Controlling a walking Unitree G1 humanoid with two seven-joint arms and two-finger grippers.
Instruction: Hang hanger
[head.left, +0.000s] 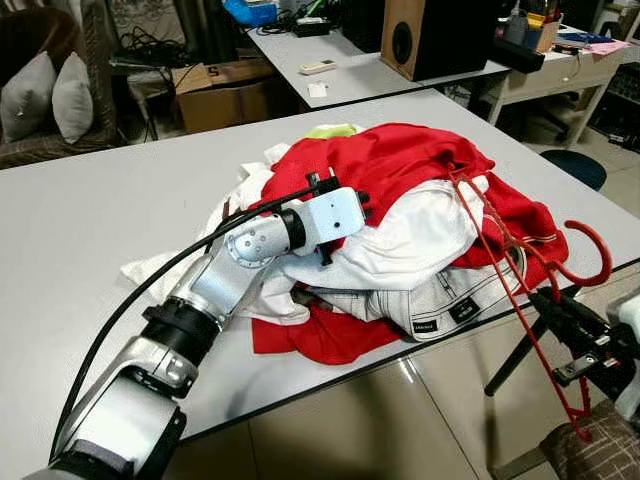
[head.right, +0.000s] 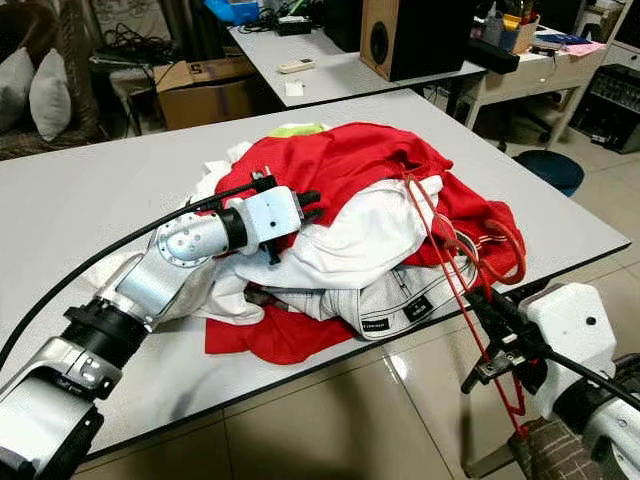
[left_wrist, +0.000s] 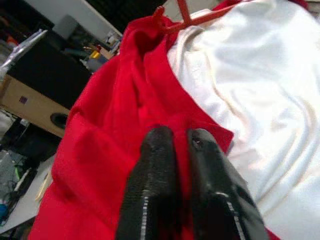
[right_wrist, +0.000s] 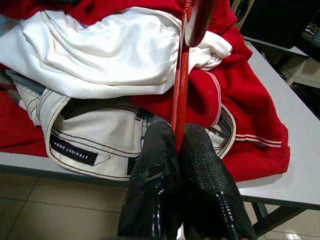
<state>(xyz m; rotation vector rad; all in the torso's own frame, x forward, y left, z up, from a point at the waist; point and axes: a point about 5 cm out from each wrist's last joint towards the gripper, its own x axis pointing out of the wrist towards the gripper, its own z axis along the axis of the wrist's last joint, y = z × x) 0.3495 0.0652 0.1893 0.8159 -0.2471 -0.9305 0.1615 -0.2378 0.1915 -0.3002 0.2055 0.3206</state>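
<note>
Grey table (head.left: 90, 210) under heaped clothes (head.left: 400, 215)

A black woven label (right_wrist: 73, 150) sewn inside the waistband of the white jeans (right_wrist: 90, 125) is read in the right wrist view; its pale lettering appears to begin "STRAIGHT", the remainder being too small to resolve. A single letter "S" is noted on the cardboard box (head.left: 225, 92) behind the surface. No other text is legible.
</note>
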